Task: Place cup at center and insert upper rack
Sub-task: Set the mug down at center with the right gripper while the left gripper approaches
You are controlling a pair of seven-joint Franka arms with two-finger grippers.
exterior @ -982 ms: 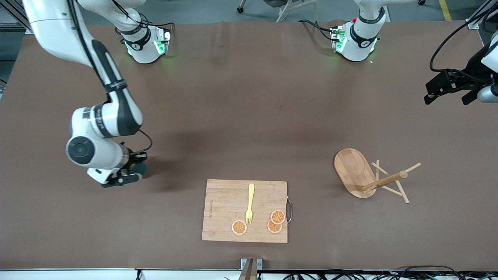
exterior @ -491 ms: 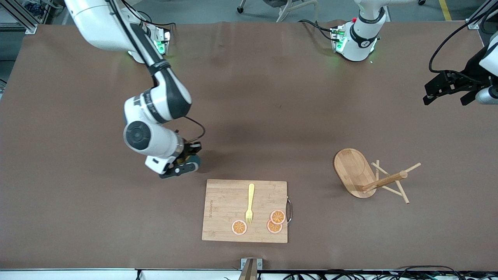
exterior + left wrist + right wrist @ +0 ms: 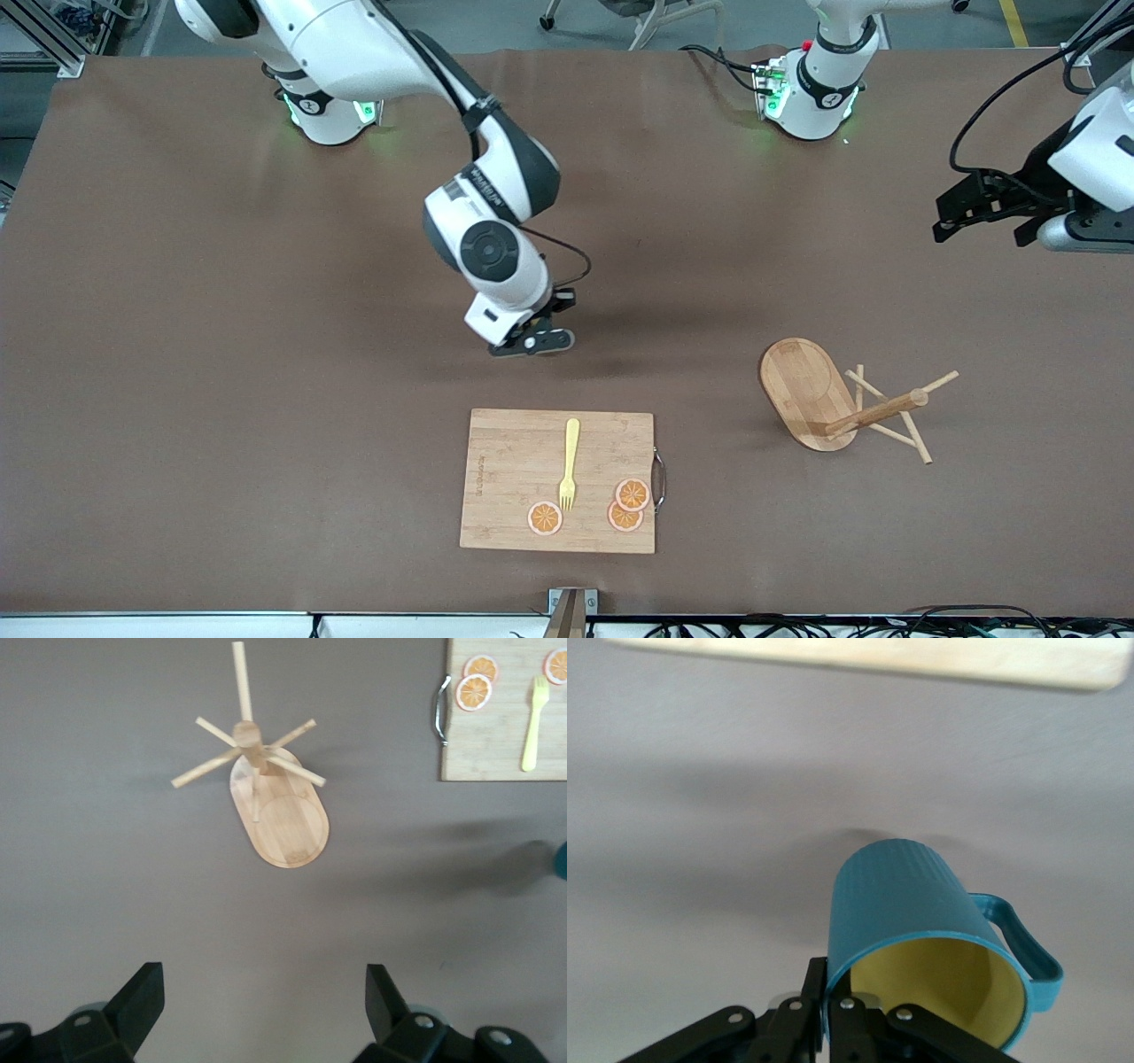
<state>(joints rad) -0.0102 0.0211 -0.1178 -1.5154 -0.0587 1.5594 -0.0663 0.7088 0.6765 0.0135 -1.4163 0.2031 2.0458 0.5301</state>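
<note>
Two arms were seen over the brown bench (image 3: 177,354), and no lettering could be read on anything in view.

Toward the right arm's end, the right tool (image 3: 530,341) was held low over the middle of the bench, above bare surface just farther from the front camera than the cutting board (image 3: 514,461). It was clenched on the rim of the cup (image 3: 921,930), one finger (image 3: 850,1028) inside the mouth. In the right wrist view the cup was shown as a teal ribbed mug with a yellow inside and a side handle; its lower rim was partly hidden by the fingers, and in the front view it was hidden under the wrist.

On the cutting board a yellow fork (image 3: 569,461) and three orange slices (image 3: 544,517) were laid, with a metal handle at the edge toward the left arm's end.

Nearer the left arm's end, the upper rack (image 3: 824,399) was found standing upright on the bench, its oval base flat, its post rising and thin pegs pointing outward.

The left tool (image 3: 983,208) was held released, fingers (image 3: 137,1001) wide apart, high over the bench edge, well apart from the rack.
</note>
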